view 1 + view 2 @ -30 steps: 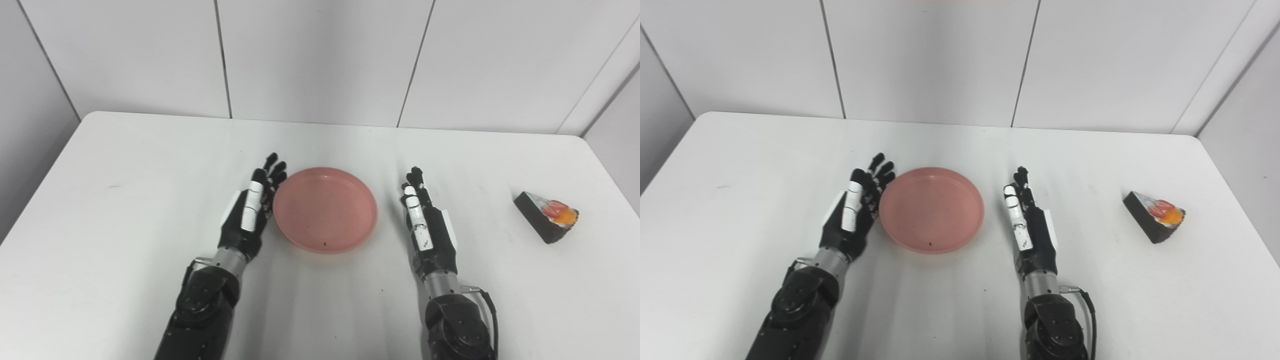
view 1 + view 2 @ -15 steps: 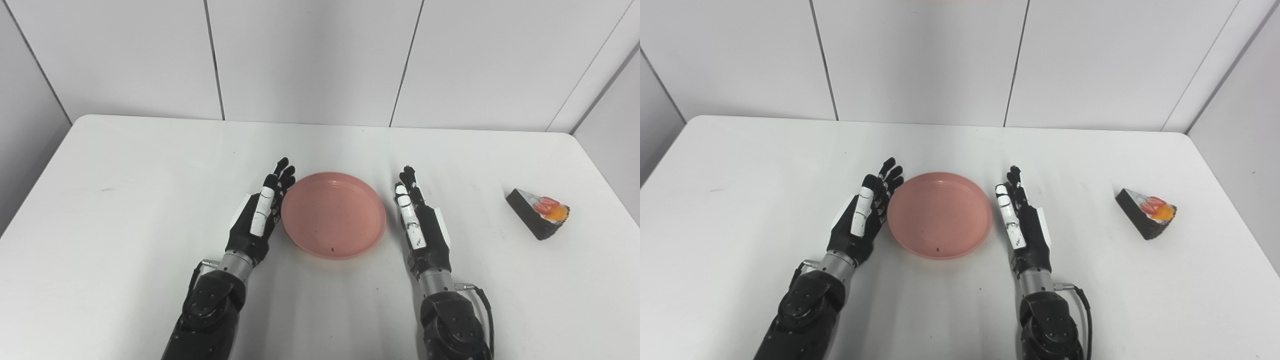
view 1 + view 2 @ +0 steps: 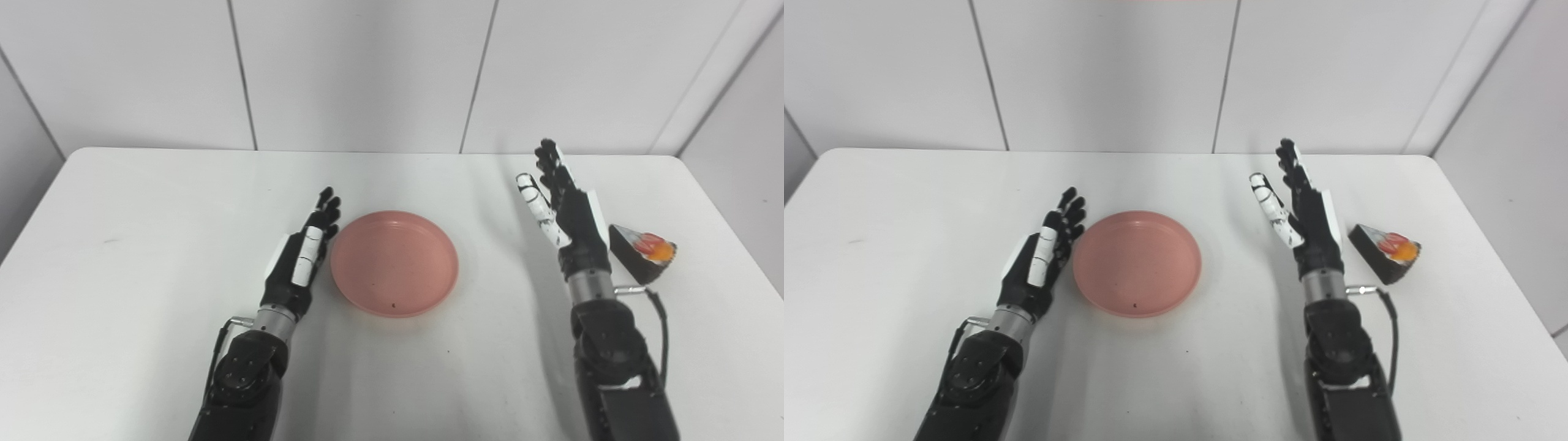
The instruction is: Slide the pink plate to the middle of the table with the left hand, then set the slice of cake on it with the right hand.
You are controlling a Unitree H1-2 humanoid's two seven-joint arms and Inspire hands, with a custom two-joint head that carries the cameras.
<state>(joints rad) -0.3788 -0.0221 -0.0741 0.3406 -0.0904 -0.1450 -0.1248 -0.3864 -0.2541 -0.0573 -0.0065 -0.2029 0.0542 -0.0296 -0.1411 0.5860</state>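
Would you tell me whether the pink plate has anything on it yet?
Empty, apart from a tiny dark speck. The pink plate shows bare pink inside, and the slice of cake sits on the table beyond the open right hand.

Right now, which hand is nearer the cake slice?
The right hand, raised and open just left of the cake slice. The left hand sits open just left of the pink plate.

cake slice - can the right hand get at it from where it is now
Probably yes. The right hand is open, raised just left of the cake slice, with nothing between them; the pink plate lies well clear.
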